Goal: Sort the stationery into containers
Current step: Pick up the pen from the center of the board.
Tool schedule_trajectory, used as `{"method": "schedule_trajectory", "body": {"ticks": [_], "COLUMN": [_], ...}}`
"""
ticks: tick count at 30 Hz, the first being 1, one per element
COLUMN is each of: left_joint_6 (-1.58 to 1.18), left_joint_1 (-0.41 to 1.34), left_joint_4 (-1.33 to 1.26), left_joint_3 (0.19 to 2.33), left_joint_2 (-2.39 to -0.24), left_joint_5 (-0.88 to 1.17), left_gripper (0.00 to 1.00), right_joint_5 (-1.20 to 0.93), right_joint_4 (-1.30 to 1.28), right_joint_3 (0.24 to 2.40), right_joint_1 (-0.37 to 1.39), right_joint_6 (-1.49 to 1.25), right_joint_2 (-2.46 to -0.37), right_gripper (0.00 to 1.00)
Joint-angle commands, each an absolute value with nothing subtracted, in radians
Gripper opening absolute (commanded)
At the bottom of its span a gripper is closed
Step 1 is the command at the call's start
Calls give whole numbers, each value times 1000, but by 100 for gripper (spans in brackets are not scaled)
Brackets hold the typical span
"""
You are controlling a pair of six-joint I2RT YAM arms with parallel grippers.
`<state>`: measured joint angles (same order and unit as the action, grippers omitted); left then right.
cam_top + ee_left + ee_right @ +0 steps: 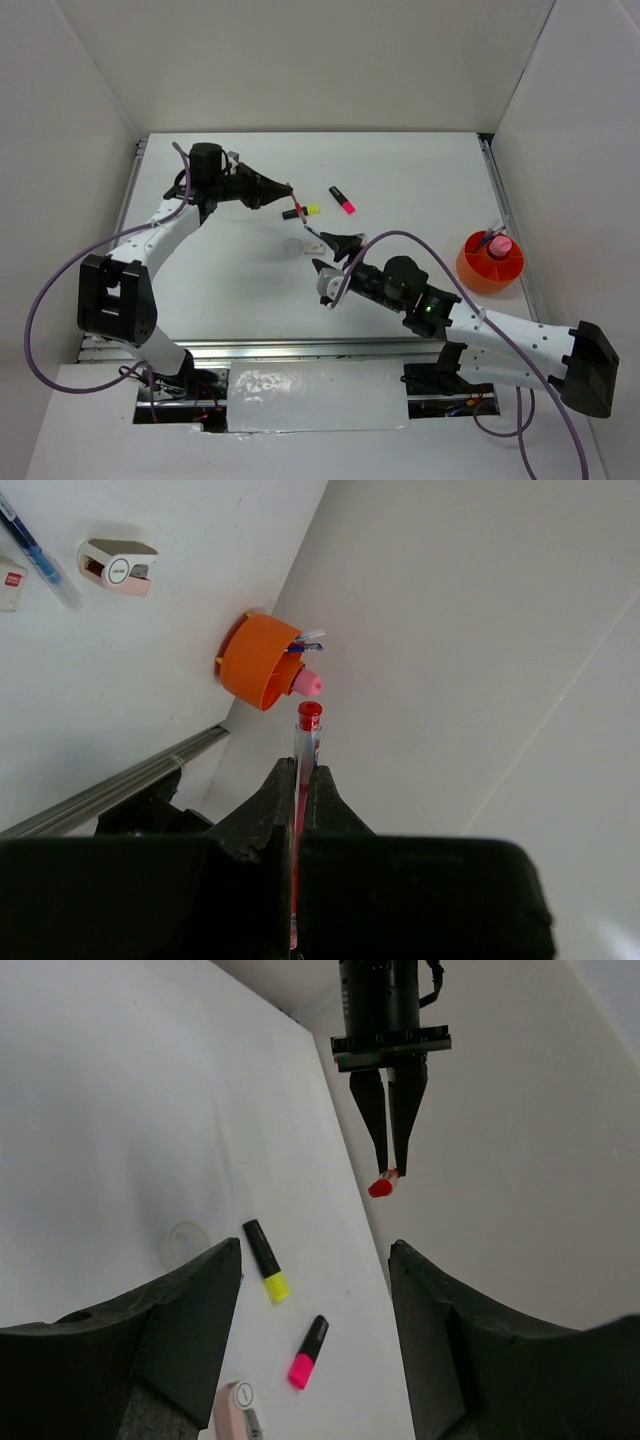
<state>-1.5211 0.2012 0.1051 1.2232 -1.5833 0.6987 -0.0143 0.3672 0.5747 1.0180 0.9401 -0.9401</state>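
My left gripper (288,189) is shut on a thin red pen (306,742) and holds it above the table at the back left; it also shows in the right wrist view (390,1172). A yellow-capped highlighter (303,211) and a pink-capped highlighter (342,200) lie just right of it. My right gripper (333,255) is open and empty, hovering over the table's middle near a clear tape ring (293,246) and a blue pen (35,550). The orange cup (490,264) stands at the right edge with a pink tube (499,244) and pens in it.
A pink-white tape dispenser (118,565) and a small eraser (9,586) lie near the right gripper. White walls close the table on the left, back and right. A metal rail (300,348) runs along the near edge.
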Motion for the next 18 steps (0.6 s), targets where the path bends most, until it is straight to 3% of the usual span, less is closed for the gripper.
{"method": "schedule_trajectory", "body": {"ticks": [1, 14, 18], "left_joint_6": [-1563, -1534, -1540], "left_joint_1": [198, 261, 278], "left_joint_4": [92, 123, 117], "left_joint_3": [1218, 1206, 1197], "left_joint_2": [-1519, -1494, -1493], "left_joint_5": [723, 695, 698], "left_gripper": [0, 0, 0], "right_joint_5": [49, 5, 5], "right_joint_4": [598, 581, 577], "right_joint_3": [572, 637, 660], "right_joint_1": [1040, 1006, 996], "right_joint_6": [1023, 1031, 997], "right_joint_2": [-948, -1028, -1046], "right_gripper": [68, 63, 56]}}
